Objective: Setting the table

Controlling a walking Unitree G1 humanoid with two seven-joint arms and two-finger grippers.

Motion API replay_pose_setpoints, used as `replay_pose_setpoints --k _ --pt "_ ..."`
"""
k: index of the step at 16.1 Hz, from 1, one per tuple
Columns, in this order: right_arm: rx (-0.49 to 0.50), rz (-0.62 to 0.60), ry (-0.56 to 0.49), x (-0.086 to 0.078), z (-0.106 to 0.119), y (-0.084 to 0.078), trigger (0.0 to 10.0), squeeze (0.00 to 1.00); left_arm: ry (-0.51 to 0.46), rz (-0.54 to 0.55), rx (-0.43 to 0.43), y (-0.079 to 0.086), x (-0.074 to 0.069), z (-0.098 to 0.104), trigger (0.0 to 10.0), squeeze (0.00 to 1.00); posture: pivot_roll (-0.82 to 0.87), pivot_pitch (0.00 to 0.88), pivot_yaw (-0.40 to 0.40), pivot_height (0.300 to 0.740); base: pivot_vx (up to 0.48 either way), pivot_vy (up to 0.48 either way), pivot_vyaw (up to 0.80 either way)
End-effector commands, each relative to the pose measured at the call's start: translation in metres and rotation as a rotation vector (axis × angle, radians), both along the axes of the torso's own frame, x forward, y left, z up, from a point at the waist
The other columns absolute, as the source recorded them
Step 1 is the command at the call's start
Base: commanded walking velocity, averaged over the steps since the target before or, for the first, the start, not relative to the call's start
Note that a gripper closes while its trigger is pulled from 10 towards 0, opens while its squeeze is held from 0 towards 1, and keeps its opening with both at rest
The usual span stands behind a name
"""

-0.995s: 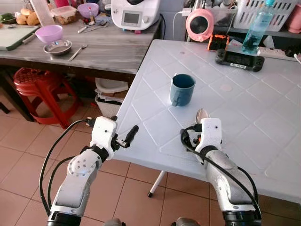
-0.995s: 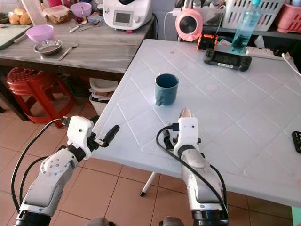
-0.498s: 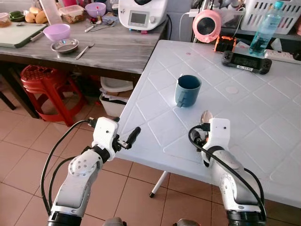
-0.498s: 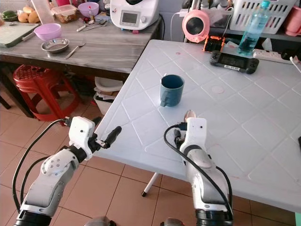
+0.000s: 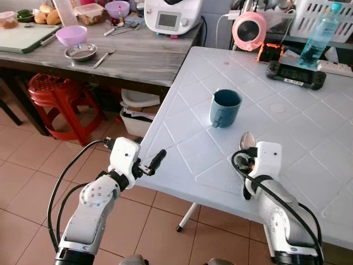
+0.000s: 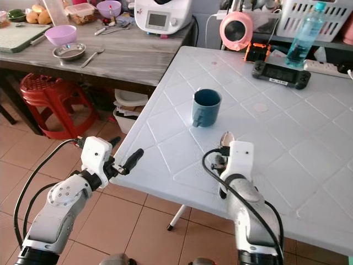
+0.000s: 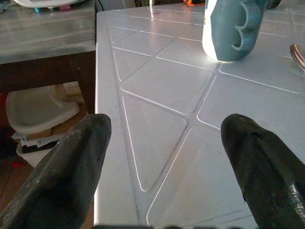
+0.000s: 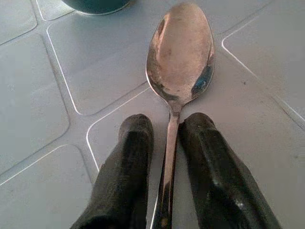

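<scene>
The robot stood at the near edge of a white plastic table with a diamond-patterned top (image 5: pixel 309 127), and its right gripper (image 8: pixel 167 138) hovered low over that surface, its two black fingers (image 8: pixel 128 176) slightly open on either side of the thin handle of a shiny metal spoon (image 8: pixel 180 52). The spoon's bowl faced up and pointed away from the robot toward a dark teal ceramic mug with a handle (image 5: pixel 225 107), which stood upright on the table just beyond it; whether the bowl touched the tabletop could not be told. The left gripper (image 7: pixel 167 157) was held out at the table's near left corner, its fingers spread wide with nothing between them, one over the edge and the other above the tabletop. At the far side of the table lay a black handheld game console (image 5: pixel 295 74), with a clear blue plastic bottle (image 5: pixel 318 34) and a round pink appliance (image 5: pixel 249 30) behind it. To the robot's left ran a grey wood-grain counter (image 5: pixel 138 52) carrying a lilac plastic bowl (image 5: pixel 72 36), a small steel dish (image 5: pixel 80 52), a loose spoon (image 5: pixel 103 57) and a white kitchen machine with a display (image 5: pixel 171 15). A red plastic stool (image 5: pixel 52 96) stood under the counter on the terracotta tiled floor (image 5: pixel 33 171).
</scene>
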State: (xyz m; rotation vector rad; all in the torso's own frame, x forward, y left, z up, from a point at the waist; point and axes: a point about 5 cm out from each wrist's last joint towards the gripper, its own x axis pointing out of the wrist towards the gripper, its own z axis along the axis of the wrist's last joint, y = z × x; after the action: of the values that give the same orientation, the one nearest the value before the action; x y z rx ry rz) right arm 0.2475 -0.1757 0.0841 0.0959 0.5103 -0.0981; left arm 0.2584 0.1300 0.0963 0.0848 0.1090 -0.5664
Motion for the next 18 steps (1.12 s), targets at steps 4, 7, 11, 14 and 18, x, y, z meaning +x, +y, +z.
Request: replay_pose_setpoints --k 4,7,11,14,18 --pt "0.042 -0.067 0.198 -0.022 -0.032 -0.012 0.0 0.00 -0.004 -0.017 0.016 0.001 0.000 0.002 10.0 0.00 -0.03 0.000 0.037 0.740 0.000 0.000 0.00" --pt "0.092 -0.103 0.214 -0.023 -0.036 -0.011 0.0 0.00 -0.009 -0.026 0.017 0.001 0.000 0.003 10.0 0.00 -0.03 0.000 0.040 0.740 0.000 0.000 0.00" --pt "0.157 -0.169 0.182 -0.016 -0.029 -0.006 0.0 0.00 -0.020 -0.035 0.015 -0.001 0.001 0.005 10.0 0.00 -0.03 0.000 0.037 0.740 0.000 0.000 0.00" --pt "0.082 -0.125 0.052 -0.008 -0.011 -0.001 0.0 0.00 -0.037 -0.011 -0.035 0.000 0.002 0.009 10.0 0.00 -0.03 0.000 0.032 0.740 0.000 0.000 0.00" --pt "0.123 -0.113 0.011 -0.008 -0.005 0.007 9.1 0.00 -0.035 0.024 -0.042 0.000 0.005 0.008 10.0 0.00 -0.04 0.000 0.031 0.740 0.000 0.000 0.00"
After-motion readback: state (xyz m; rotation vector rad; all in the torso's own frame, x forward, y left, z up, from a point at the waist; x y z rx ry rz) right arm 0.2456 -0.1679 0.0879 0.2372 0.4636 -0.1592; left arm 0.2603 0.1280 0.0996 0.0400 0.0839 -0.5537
